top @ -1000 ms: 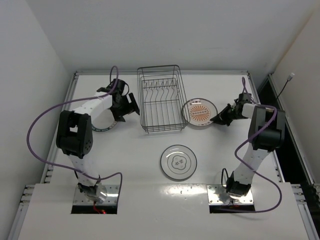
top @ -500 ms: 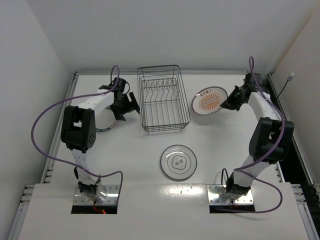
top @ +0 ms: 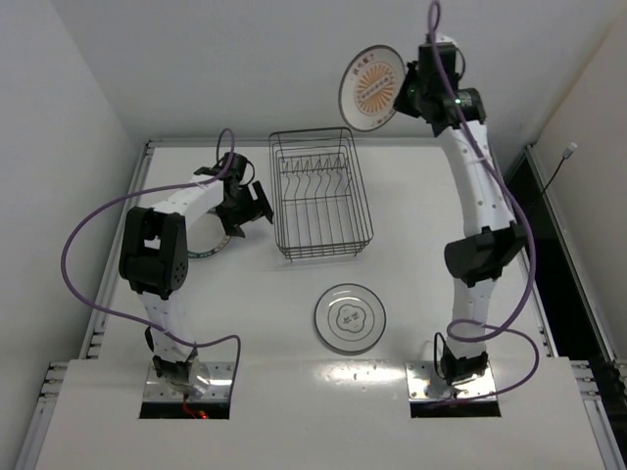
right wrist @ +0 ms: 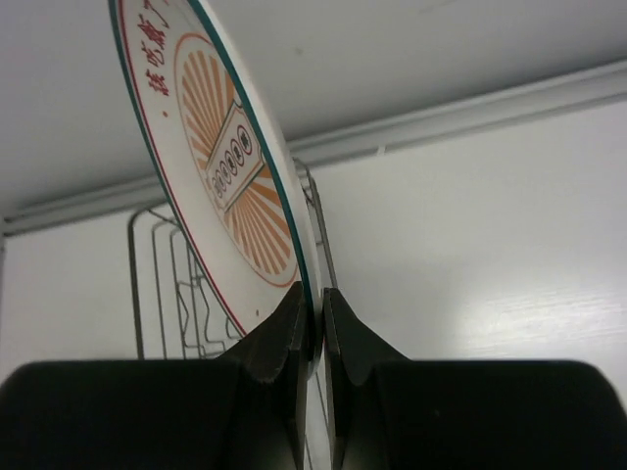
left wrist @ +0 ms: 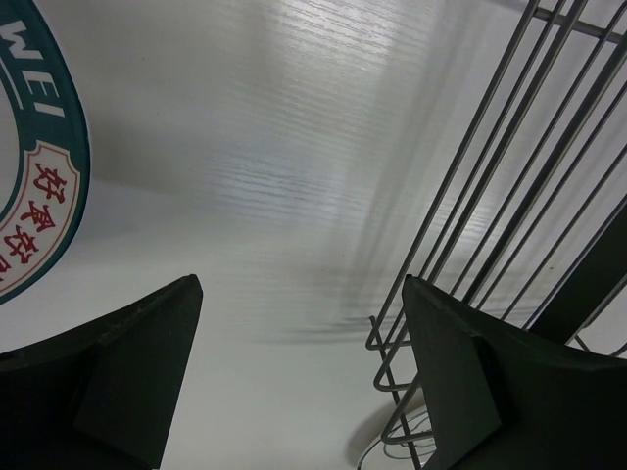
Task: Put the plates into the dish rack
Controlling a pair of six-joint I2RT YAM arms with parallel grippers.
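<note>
Nearest the arm bases, the plate with the thin dark rim and flower mark [top: 350, 317] is seen lying flat on the white table [top: 431, 206], well apart from both grippers. Farther back on the left, the teal-banded plate [top: 204, 251] is found flat on the table, largely hidden beneath the left arm. The left gripper [left wrist: 302, 294] is held low with its jaws spread wide and nothing between them, the teal-banded plate on one side and the wire wall of the dish rack [top: 318, 193] on the other. No plate is seen in the rack. Beyond it, the plate with the orange-brown centre [right wrist: 220, 166] is pinched by its rim between the closed fingers of the right gripper [right wrist: 312, 313] and held on edge, high above the rack's far end.
</note>
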